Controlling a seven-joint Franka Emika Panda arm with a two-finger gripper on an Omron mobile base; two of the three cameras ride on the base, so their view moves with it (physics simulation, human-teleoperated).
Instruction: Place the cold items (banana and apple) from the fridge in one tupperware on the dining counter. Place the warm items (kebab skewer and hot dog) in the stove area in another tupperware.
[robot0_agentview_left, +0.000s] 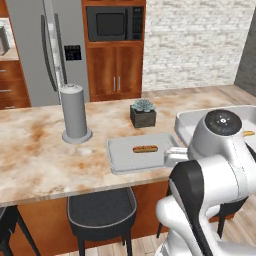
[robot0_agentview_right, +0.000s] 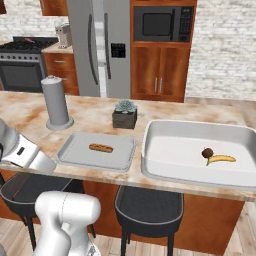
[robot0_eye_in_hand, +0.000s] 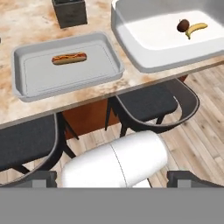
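The hot dog (robot0_agentview_right: 101, 147) lies alone in the flat grey tupperware (robot0_agentview_right: 70, 156) on the dining counter (robot0_agentview_right: 95, 117). To its right, the pale thick-rimmed tupperware (robot0_agentview_right: 150, 170) holds the apple (robot0_agentview_right: 207, 153) and the banana (robot0_agentview_right: 221, 159) side by side. In the hand view my gripper (robot0_eye_in_hand: 114, 179) hangs in front of the counter's near edge, above the stools. Its fingertips (robot0_eye_in_hand: 41, 178) stand wide apart with nothing between them. The fridge (robot0_agentview_right: 100, 45) is ajar at the back, and the stove (robot0_agentview_right: 22, 60) is far left. A reddish speck on its grates is too small to identify as the kebab skewer.
A grey cylinder on a round base (robot0_agentview_left: 75, 112) and a small potted succulent (robot0_agentview_left: 143, 112) stand on the counter behind the trays. Dark stools (robot0_agentview_right: 150, 207) sit under the near edge. A microwave (robot0_agentview_right: 161, 24) sits in the wooden cabinets.
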